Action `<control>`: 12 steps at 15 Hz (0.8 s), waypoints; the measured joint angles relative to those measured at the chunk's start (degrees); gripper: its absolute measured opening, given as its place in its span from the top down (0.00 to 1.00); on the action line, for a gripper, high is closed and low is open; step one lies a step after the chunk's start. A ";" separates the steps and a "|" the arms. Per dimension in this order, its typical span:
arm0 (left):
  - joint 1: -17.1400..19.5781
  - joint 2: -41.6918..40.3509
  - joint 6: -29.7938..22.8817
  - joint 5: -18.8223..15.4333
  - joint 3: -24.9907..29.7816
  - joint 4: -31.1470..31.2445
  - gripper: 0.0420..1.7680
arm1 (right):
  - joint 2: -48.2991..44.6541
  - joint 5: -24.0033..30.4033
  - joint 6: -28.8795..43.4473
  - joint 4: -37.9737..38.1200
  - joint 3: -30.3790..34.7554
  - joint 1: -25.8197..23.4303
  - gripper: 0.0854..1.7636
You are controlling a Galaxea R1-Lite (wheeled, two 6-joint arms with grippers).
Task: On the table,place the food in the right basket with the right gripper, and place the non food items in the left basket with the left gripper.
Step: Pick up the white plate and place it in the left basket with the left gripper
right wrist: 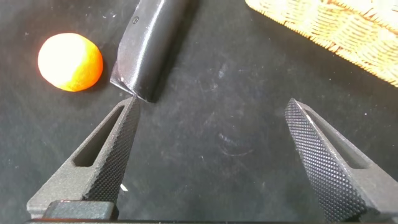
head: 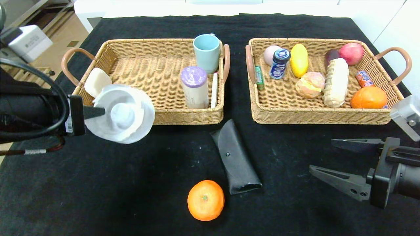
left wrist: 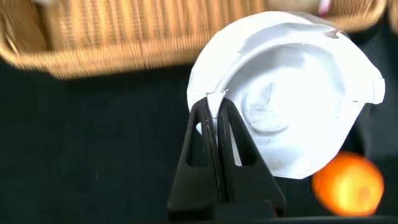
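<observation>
My left gripper (head: pixel 102 111) is shut on the rim of a white paper plate (head: pixel 126 114), holding it in the air over the near left corner of the left basket (head: pixel 154 116). In the left wrist view the fingers (left wrist: pixel 211 134) pinch the plate's (left wrist: pixel 292 106) edge. My right gripper (head: pixel 320 155) hangs open and empty above the table's right side. An orange (head: pixel 206 200) lies near the front edge, a black glasses case (head: pixel 234 157) beside it. The right basket (head: pixel 315 116) holds fruit, bread and snacks.
The left basket holds a blue mug (head: pixel 207 52), a purple-lidded bottle (head: pixel 195 86), a white soap bar (head: pixel 96 81) and a thin white stick (head: pixel 215 89). A black cloth (head: pixel 98 183) covers the table. The right wrist view shows the orange (right wrist: pixel 70 61) and case (right wrist: pixel 149 50).
</observation>
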 joint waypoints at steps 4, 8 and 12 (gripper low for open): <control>2.62 5.23 -0.41 -0.41 -6.03 -4.99 0.96 | -0.20 0.02 0.00 -0.07 -0.16 -0.27 0.03; 4.49 11.79 -0.43 -0.39 -9.97 -14.31 0.96 | -0.24 0.02 0.02 -0.82 -0.22 -0.44 0.03; 5.53 17.97 -0.50 -0.06 -11.13 -23.20 0.96 | -0.61 0.02 0.07 -0.85 -0.20 -0.55 0.03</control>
